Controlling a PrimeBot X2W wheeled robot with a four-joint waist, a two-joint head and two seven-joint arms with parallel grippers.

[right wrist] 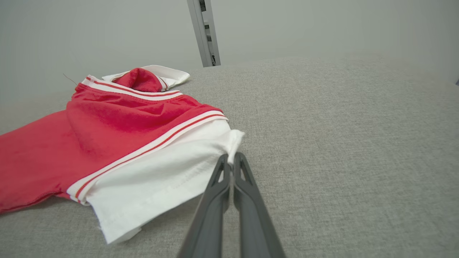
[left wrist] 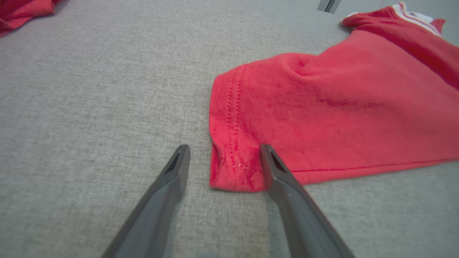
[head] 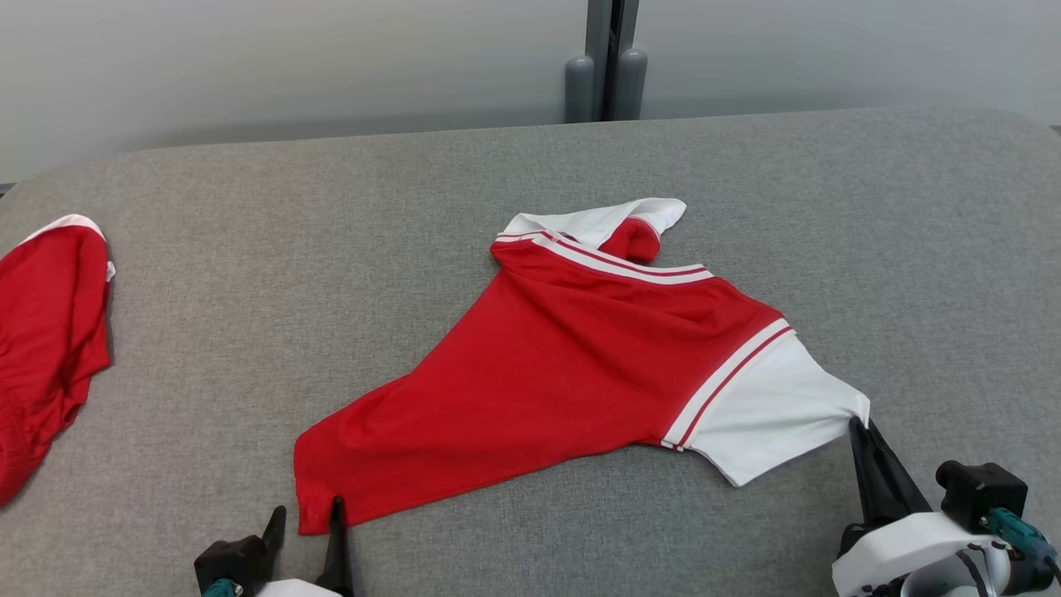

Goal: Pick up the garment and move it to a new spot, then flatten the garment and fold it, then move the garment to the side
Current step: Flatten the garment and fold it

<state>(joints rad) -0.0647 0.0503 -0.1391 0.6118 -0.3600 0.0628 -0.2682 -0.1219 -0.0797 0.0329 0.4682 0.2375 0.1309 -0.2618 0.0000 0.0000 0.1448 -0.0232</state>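
Shirt of red cloth with white sleeves lies spread near the middle of the grey table, a little toward the table's right side. It is mostly flat but skewed. Its body runs slantwise from a hem corner close to the table's near edge up to a bunched far end, where white cloth is folded over a red lump. Bands of white with thin red stripes cross the shoulders. One white sleeve points toward the table's near right part and is drawn out to a point.

At that point the right gripper pinches the sleeve's edge. Its two dark fingers are pressed together, with a bit of the white cloth caught between the tips. The sleeve corner rises slightly off the table there.

The left gripper sits low at the table's near edge with its fingers spread wide and nothing between them gripped. The hem corner lies in the gap. One finger is over bare table beside the cloth and the other is over the red cloth just inside the stitched hem. Whether the tips press on the table cannot be told.

A second garment, red with a white edge, lies crumpled at the table's left edge, well apart from the shirt. Beyond the table's far edge stands a grey post against a pale wall.
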